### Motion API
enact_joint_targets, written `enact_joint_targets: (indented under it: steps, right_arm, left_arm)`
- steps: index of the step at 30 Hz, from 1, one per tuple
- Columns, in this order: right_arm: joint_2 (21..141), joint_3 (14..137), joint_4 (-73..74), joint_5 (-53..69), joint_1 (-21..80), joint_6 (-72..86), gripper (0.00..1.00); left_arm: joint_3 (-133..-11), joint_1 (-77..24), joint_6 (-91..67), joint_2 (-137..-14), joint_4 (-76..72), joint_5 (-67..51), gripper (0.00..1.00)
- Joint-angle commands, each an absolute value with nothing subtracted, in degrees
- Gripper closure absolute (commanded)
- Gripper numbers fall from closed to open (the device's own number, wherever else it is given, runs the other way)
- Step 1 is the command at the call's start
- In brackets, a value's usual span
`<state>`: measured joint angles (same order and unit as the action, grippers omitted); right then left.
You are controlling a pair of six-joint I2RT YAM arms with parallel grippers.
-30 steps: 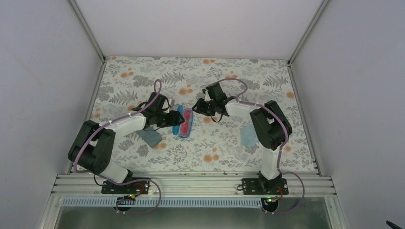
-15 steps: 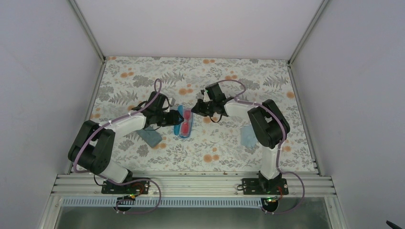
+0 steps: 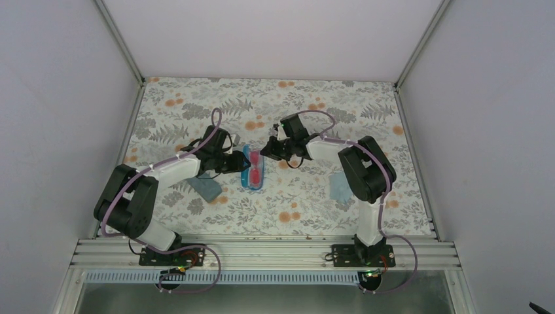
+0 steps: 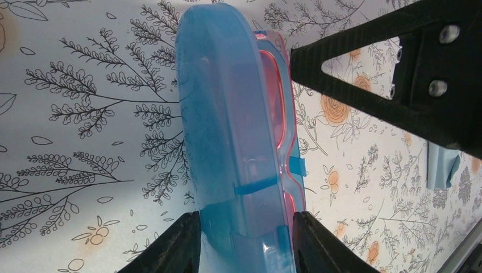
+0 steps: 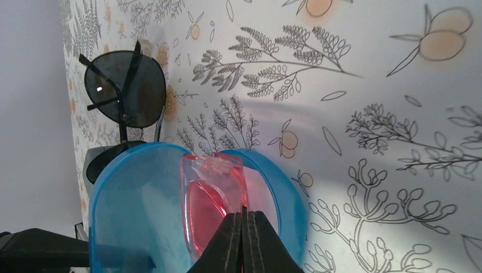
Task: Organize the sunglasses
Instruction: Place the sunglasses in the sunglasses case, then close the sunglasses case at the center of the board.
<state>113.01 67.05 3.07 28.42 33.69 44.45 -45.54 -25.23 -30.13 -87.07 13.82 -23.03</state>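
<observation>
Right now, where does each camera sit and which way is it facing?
Top external: fixed above and behind the bases, facing down on the table; both arms whole, left end effector and right end effector either side of the blue case.
Left wrist: on the left arm, looking along the case; own fingers flank its left half, the right end effector at upper right.
Right wrist: on the right arm, facing the pink-red sunglasses in the case, black sunglasses beyond; own shut fingertips bottom centre.
Shared: all three show the case.

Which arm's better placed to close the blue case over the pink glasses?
Left, probably. The left gripper straddles the blue case's left half, fingers either side of it. The right gripper is shut, tips at the pink sunglasses between the halves; it should back out.
</observation>
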Motion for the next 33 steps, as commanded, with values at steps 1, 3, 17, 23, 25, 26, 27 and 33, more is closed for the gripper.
enact_joint_targets:
  steps: [1, 3, 17, 23, 25, 26, 27, 33]
  right_arm:
    - [114.9, 67.9, 3.7, 30.6, 34.5, 45.5, 0.96]
    - [115.2, 68.1, 4.1, 30.5, 34.7, 45.6, 0.96]
    - [110.8, 68.6, 7.2, 23.9, 35.3, 46.1, 0.87]
    - [104.5, 65.9, 6.1, 21.3, 35.2, 45.8, 0.72]
    - [103.4, 64.8, 6.2, 20.6, 35.2, 45.9, 0.71]
    - [103.0, 64.5, 6.4, 20.2, 35.2, 45.9, 0.71]
    - [102.5, 63.8, 6.4, 19.8, 35.1, 45.8, 0.71]
    - [100.8, 59.9, 6.3, 20.0, 35.2, 45.7, 0.71]
  left_arm:
    - [-46.3, -25.0, -29.1, -87.8, 12.7, -23.6, 0.6]
    - [-46.2, -25.0, -29.1, -87.8, 12.7, -23.5, 0.6]
    - [-46.6, -24.9, -29.0, -86.8, 13.6, -23.3, 0.59]
    - [-47.4, -24.9, -28.9, -86.2, 14.2, -23.2, 0.53]
    - [-47.6, -25.0, -28.9, -86.1, 14.6, -23.0, 0.5]
    - [-47.8, -24.9, -28.9, -86.0, 14.7, -22.9, 0.49]
    - [-47.9, -25.0, -28.9, -86.0, 15.0, -22.7, 0.49]
    - [-48.6, -25.0, -28.3, -84.8, 17.0, -21.2, 0.45]
